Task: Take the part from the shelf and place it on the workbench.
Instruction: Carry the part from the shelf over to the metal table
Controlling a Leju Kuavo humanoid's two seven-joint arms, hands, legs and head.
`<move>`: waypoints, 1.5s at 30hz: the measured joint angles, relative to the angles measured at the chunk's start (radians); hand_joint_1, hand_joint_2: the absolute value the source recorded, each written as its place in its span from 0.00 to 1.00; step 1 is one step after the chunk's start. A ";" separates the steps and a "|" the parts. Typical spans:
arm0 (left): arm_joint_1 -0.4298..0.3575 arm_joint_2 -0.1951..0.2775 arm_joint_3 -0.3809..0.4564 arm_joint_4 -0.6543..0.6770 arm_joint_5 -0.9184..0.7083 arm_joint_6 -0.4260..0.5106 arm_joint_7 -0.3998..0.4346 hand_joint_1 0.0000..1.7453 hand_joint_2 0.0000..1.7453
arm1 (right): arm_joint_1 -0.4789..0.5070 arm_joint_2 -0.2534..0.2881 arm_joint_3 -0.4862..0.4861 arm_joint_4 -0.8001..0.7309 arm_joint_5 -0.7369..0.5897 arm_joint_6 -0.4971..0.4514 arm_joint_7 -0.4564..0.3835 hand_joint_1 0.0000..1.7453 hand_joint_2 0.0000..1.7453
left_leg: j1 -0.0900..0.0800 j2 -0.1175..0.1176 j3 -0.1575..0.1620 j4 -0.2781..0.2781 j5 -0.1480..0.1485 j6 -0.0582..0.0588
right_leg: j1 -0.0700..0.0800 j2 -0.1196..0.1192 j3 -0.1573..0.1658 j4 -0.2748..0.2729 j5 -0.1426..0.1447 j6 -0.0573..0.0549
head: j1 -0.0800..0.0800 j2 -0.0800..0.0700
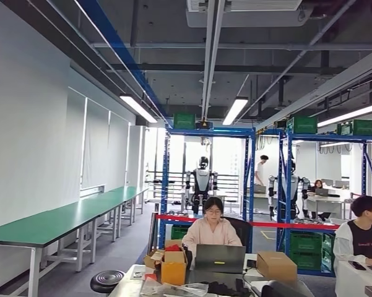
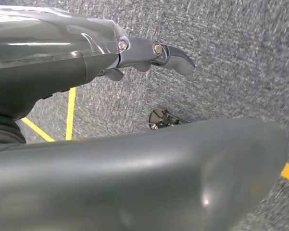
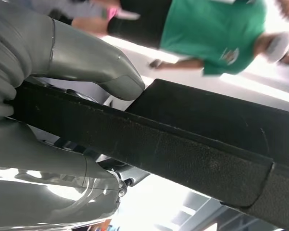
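In the right wrist view my right hand (image 3: 37, 57) grips a flat black part (image 3: 194, 139) with a rough dark edge. The thumb (image 3: 99, 62) lies on one face and the fingers (image 3: 44, 159) on the other, and the part runs far out past the hand. My left hand (image 2: 110, 163) hangs over grey carpet with its fingers (image 2: 171, 55) stretched out and nothing in it. In the head view a long green-topped workbench (image 1: 67, 219) runs along the left wall, and blue shelf racks (image 1: 207, 133) stand further back.
Straight ahead stands a desk (image 1: 132, 278) with a laptop (image 1: 220, 258) and cardboard boxes (image 1: 276, 265). A person (image 1: 211, 229) sits behind it and another (image 1: 363, 238) sits at the right. Red tape (image 1: 263, 224) spans the racks. A person in green (image 3: 215, 24) is close to the held part.
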 joint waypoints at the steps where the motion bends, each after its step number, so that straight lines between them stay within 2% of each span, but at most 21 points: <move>1: 0.001 0.000 0.002 0.000 0.001 0.001 0.000 0.00 1.00 | 0.003 0.000 -0.002 -0.005 0.007 -0.008 0.002 1.00 1.00 | -0.001 0.000 0.009 -0.001 -0.007 -0.003 | 0.001 0.000 0.025 -0.066 0.040 -0.004 | 0.000 0.000; 3: -0.001 0.000 0.006 0.000 0.001 0.001 -0.001 0.00 1.00 | 0.005 0.000 -0.003 -0.015 0.010 -0.011 0.001 1.00 1.00 | -0.003 -0.001 0.020 -0.002 -0.017 -0.012 | 0.006 0.000 0.063 -0.162 0.079 -0.015 | 0.000 0.000; 5: -0.003 0.000 0.006 0.000 0.000 -0.001 -0.002 0.00 1.00 | 0.003 -0.001 -0.001 -0.021 -0.004 0.000 -0.003 1.00 1.00 | -0.004 0.000 0.023 -0.008 -0.021 -0.024 | 0.010 0.001 0.072 -0.185 0.072 -0.026 | 0.000 0.000; 8: -0.006 -0.001 0.006 0.000 -0.006 -0.009 -0.003 0.00 1.00 | -0.009 -0.006 0.000 -0.025 -0.034 0.022 -0.013 1.00 1.00 | -0.003 0.001 0.018 0.014 -0.042 -0.037 | 0.003 0.001 0.086 -0.203 0.069 -0.043 | 0.000 0.000; 11: -0.007 -0.001 0.006 0.000 -0.010 -0.013 -0.006 0.00 1.00 | -0.029 -0.007 0.001 -0.025 -0.048 0.031 -0.014 1.00 1.00 | -0.003 0.001 -0.078 0.192 -0.115 -0.043 | 0.002 -0.003 0.099 -0.209 0.061 -0.055 | 0.000 0.000; 13: -0.004 -0.001 0.006 0.000 -0.011 -0.013 -0.006 0.00 1.00 | -0.037 -0.007 0.001 -0.022 -0.049 0.030 -0.011 1.00 1.00 | -0.003 0.001 -0.136 0.274 -0.121 -0.046 | 0.002 -0.002 0.110 -0.209 0.052 -0.057 | 0.000 0.000; 14: -0.003 -0.001 0.006 0.000 -0.012 -0.013 -0.007 0.00 1.00 | -0.039 -0.006 0.001 -0.021 -0.049 0.030 -0.010 1.00 1.00 | -0.002 0.001 -0.138 0.259 -0.093 -0.046 | 0.002 -0.002 0.118 -0.209 0.047 -0.056 | 0.000 0.000; 16: -0.003 -0.001 0.006 0.000 -0.015 -0.013 -0.007 0.00 1.00 | -0.047 -0.004 0.002 -0.019 -0.052 0.030 -0.007 1.00 1.00 | -0.002 0.001 -0.099 0.142 -0.005 -0.041 | 0.002 -0.001 0.138 -0.208 0.032 -0.050 | 0.000 0.000; 18: -0.005 0.000 0.006 0.000 -0.018 -0.013 -0.007 0.00 1.00 | -0.057 -0.003 0.002 -0.017 -0.056 0.032 -0.004 1.00 1.00 | -0.005 0.001 -0.057 0.042 0.037 -0.033 | 0.006 0.001 0.150 -0.206 0.019 -0.039 | 0.000 0.000; 23: -0.005 0.000 0.006 0.000 -0.019 -0.013 -0.007 0.00 1.00 | -0.074 -0.002 0.008 -0.009 -0.056 0.040 0.002 1.00 1.00 | -0.004 0.001 -0.037 0.007 0.022 -0.009 | 0.005 0.000 0.149 -0.189 -0.005 -0.013 | 0.000 0.000; 25: -0.006 0.001 0.006 0.000 -0.020 -0.013 -0.008 0.00 1.00 | -0.082 -0.002 0.011 -0.005 -0.055 0.041 0.003 1.00 1.00 | -0.001 0.001 -0.030 0.003 0.019 0.000 | 0.002 -0.001 0.102 -0.092 -0.050 -0.003 | 0.000 0.000; 27: -0.007 0.002 0.006 0.000 -0.020 -0.013 -0.007 0.00 1.00 | -0.085 -0.002 0.014 0.002 -0.054 0.041 0.004 1.00 1.00 | -0.001 0.001 -0.023 0.002 0.012 0.004 | -0.001 -0.001 0.022 0.041 -0.091 0.002 | 0.000 0.000; 29: -0.005 0.002 0.006 0.000 -0.021 -0.013 -0.007 0.00 1.00 | -0.086 -0.002 0.018 0.011 -0.053 0.041 0.006 1.00 1.00 | -0.001 0.000 -0.012 0.002 0.002 0.004 | -0.001 -0.001 -0.015 0.071 -0.065 0.004 | 0.000 0.000; 31: -0.004 0.002 0.006 0.000 -0.022 -0.013 -0.007 0.00 1.00 | -0.087 -0.002 0.021 0.015 -0.053 0.041 0.007 1.00 1.00 | -0.002 -0.003 0.008 0.002 -0.011 0.001 | -0.001 -0.001 0.018 -0.042 0.023 -0.002 | 0.000 0.000; 33: -0.006 0.002 0.006 0.000 -0.024 -0.013 -0.007 0.00 1.00 | -0.090 -0.002 0.023 0.018 -0.056 0.042 0.002 1.00 1.00 | -0.003 -0.004 0.023 -0.001 -0.022 -0.006 | 0.005 -0.001 0.060 -0.149 0.076 -0.013 | 0.000 0.000; 36: -0.008 0.002 0.006 0.000 -0.029 -0.015 -0.007 0.00 1.00 | -0.096 0.000 0.024 0.020 -0.065 0.044 -0.014 1.00 1.00 | -0.003 -0.003 0.025 -0.009 -0.028 -0.023 | 0.012 0.001 0.076 -0.188 0.066 -0.030 | 0.000 0.001; 39: -0.011 0.004 0.005 0.000 -0.033 -0.018 -0.008 0.00 1.00 | -0.102 0.011 0.025 0.017 -0.050 0.037 -0.034 1.00 1.00 | -0.003 -0.002 0.017 0.021 -0.053 -0.035 | 0.003 0.000 0.093 -0.210 0.064 -0.045 | 0.000 0.000; 42: -0.011 0.005 0.004 0.000 -0.037 -0.019 -0.008 0.00 1.00 | -0.110 0.031 0.028 0.015 -0.035 0.024 -0.039 1.00 1.00 | -0.003 -0.002 -0.085 0.206 -0.124 -0.044 | 0.001 -0.004 0.111 -0.218 0.056 -0.055 | 0.000 0.000; 43: -0.009 0.005 0.004 0.000 -0.038 -0.019 -0.007 0.00 1.00 | -0.111 0.037 0.028 0.015 -0.036 0.022 -0.037 1.00 1.00 | -0.002 -0.002 -0.119 0.254 -0.130 -0.046 | 0.001 -0.004 0.116 -0.218 0.051 -0.056 | 0.000 0.000; 44: -0.008 0.006 0.004 0.000 -0.038 -0.019 -0.007 0.00 1.00 | -0.111 0.042 0.028 0.015 -0.041 0.022 -0.035 1.00 1.00 | -0.002 -0.002 -0.136 0.267 -0.116 -0.047 | 0.001 0.000 0.123 -0.218 0.046 -0.055 | 0.000 0.000; 45: -0.006 0.006 0.004 0.000 -0.038 -0.019 -0.007 0.00 1.00 | -0.111 0.046 0.028 0.015 -0.049 0.022 -0.033 1.00 1.00 | -0.001 -0.002 -0.134 0.240 -0.081 -0.048 | 0.001 0.005 0.131 -0.217 0.040 -0.053 | 0.000 0.000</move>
